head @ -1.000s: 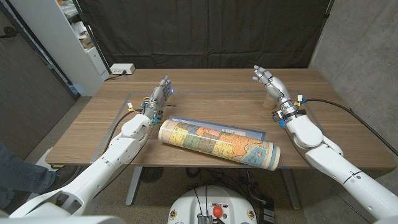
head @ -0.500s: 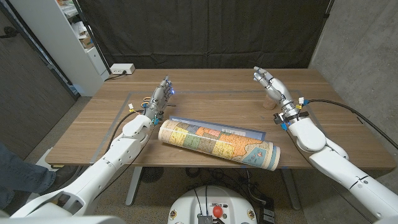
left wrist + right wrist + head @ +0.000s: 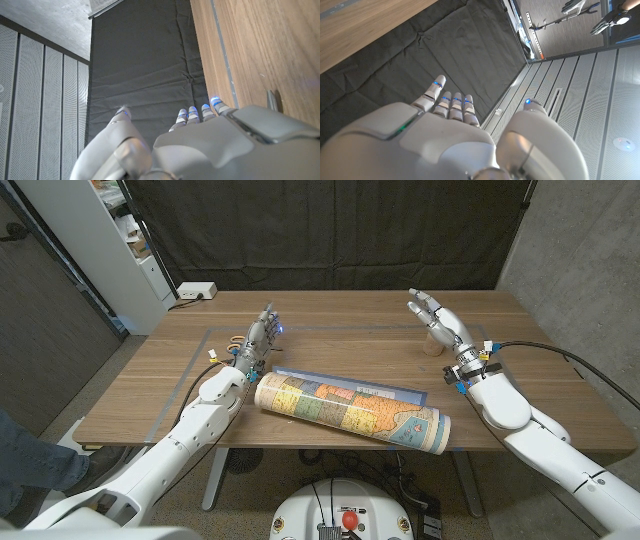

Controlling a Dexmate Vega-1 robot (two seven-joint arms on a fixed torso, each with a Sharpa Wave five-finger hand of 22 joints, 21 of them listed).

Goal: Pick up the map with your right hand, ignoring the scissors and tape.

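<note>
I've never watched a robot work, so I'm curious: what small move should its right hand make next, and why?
Probably swing the right hand in toward the rolled map and lower it. That hand is raised and holds nothing, fingers apart, while the map lies untouched on the table.

Even, soft indoor light; faint shadows on table (image 3: 330,340); head view sharp, wrist views near-field slightly soft.
</note>
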